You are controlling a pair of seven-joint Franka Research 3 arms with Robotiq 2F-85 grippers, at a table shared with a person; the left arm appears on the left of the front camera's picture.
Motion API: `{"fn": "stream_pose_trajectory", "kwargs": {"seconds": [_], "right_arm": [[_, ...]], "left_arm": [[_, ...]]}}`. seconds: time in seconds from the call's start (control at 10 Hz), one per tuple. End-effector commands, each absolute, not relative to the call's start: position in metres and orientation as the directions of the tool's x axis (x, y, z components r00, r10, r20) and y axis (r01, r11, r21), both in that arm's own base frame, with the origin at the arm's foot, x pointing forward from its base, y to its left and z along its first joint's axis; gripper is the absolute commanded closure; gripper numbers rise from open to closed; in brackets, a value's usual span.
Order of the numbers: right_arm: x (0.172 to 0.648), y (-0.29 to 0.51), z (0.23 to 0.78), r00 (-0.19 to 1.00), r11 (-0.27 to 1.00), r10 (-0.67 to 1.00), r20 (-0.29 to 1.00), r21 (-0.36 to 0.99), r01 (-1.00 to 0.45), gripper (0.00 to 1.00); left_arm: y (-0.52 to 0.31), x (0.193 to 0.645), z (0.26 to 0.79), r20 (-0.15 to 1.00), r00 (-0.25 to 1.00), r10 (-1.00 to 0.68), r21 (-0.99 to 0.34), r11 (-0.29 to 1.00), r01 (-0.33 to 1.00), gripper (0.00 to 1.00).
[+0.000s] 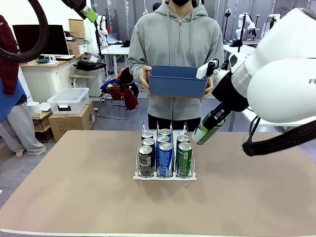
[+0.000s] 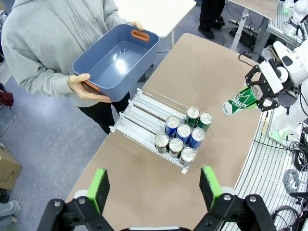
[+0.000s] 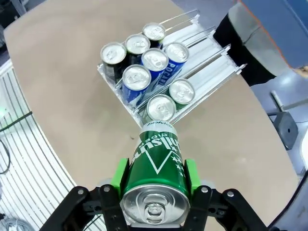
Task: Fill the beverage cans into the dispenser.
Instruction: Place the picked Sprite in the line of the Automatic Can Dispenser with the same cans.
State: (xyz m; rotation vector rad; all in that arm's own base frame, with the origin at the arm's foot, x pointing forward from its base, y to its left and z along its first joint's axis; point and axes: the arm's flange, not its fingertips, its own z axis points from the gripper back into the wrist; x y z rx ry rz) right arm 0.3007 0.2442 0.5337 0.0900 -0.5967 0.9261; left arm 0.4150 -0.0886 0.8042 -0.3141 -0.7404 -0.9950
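- We see a clear rack point(image 1: 165, 176) standing near the middle of the brown bench point(image 1: 79, 197), with thin upright dividers making three lanes.
- Eight cans point(image 1: 165, 159) stand in the rack, packed toward its robot-side end: three dark ones in the left lane, three blue ones in the middle lane, two green ones in the right lane.
- The far halves of the lanes lie bare in the left wrist view, on the person's side.
- A person in a grey hoodie stands at the far edge of the bench and holds a blue bin point(image 1: 177, 81) with orange handles in both hands point(image 2: 83, 87), above and beyond the rack.
- The right tool point(image 1: 213, 118) hangs in the air just right of the rack's right lane and above it, apart from the rack; its arm slants down from the upper right.
- Its green pads point(image 3: 120, 174) clamp a green can point(image 3: 156, 168) on both sides; the can is tilted, its silver top toward the wrist camera and its base pointing at the rack.
- The left tool point(image 2: 153, 188) sits high above the bench, looking down on the rack, its green pads spread wide with nothing between them.
- White print runs across the held can, too partial for us to read.
- One blue can carries white lettering, too small to make out.
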Motion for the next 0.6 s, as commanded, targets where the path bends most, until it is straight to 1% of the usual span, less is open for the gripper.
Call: {"fn": "stream_pose_trajectory", "kwargs": {"seconds": [0.0,0.2,0.5], "right_arm": [[0.303,0.258,0.519,0.435,0.579,0.753,0.494,-0.182,-0.795,0.42],[0.301,0.267,0.512,0.425,0.556,0.77,0.477,-0.173,-0.813,0.42],[0.303,0.278,0.502,0.408,0.507,0.813,0.416,-0.161,-0.847,0.42]], "left_arm": [[-0.086,0.414,0.802,0.694,0.322,-0.644,0.079,0.514,0.854,0.0],[-0.086,0.414,0.802,0.694,0.322,-0.644,0.079,0.514,0.854,0.0],[-0.086,0.414,0.802,0.694,0.322,-0.644,0.079,0.514,0.854,0.0]]}}
